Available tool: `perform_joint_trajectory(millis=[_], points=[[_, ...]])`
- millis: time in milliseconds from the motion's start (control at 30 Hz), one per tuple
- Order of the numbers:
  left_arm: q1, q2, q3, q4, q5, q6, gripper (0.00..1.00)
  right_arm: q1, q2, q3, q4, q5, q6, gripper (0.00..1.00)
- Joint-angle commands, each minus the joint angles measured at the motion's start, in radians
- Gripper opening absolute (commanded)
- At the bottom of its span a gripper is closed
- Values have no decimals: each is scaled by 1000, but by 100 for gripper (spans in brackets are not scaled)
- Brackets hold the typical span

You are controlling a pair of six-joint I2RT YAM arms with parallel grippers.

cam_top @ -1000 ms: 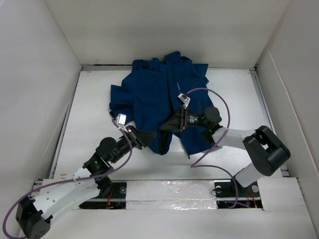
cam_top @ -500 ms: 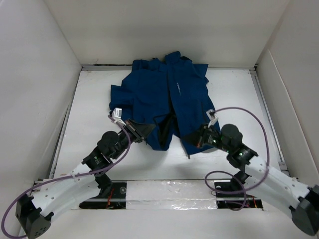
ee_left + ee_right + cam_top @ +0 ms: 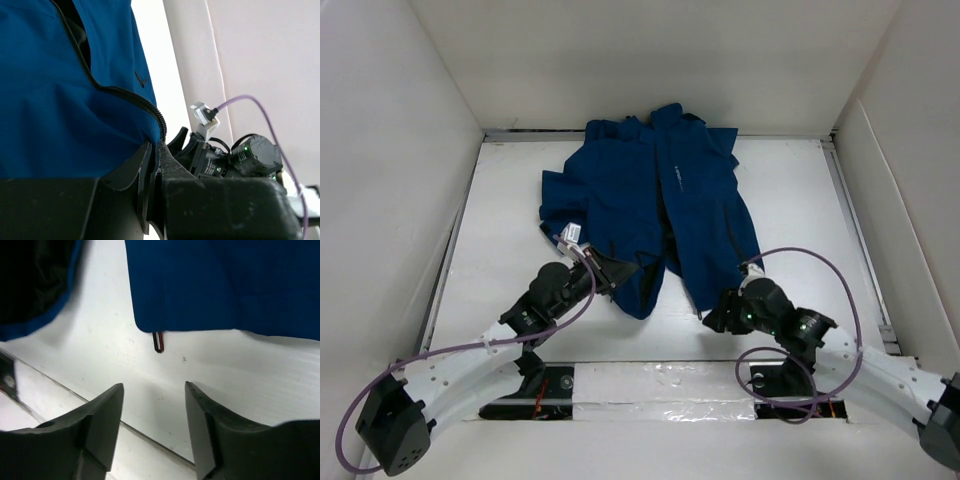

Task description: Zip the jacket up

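Right wrist view showed our right gripper (image 3: 153, 388) spread just short of the zipper pull (image 3: 158, 342) of the jacket (image 3: 225, 285), left gripper (image 3: 154, 148) pinching the other zipper edge (image 3: 146, 103); engaging both halves seemed next.

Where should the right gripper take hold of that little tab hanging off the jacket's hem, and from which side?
I'd take the tab at its free end, coming from the near edge. It pokes out past the jacket hem onto the table, pointing at the open right gripper.
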Motion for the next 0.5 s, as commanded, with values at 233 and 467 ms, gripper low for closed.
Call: perform_joint_trajectory(millis=[233,467], points=[[6,-96,0,-33,-2,25,0,145,354,295,-36,254,-157,62],[6,-90,-2,-29,3,31,0,188,514,397,-81,311,-206,61]])
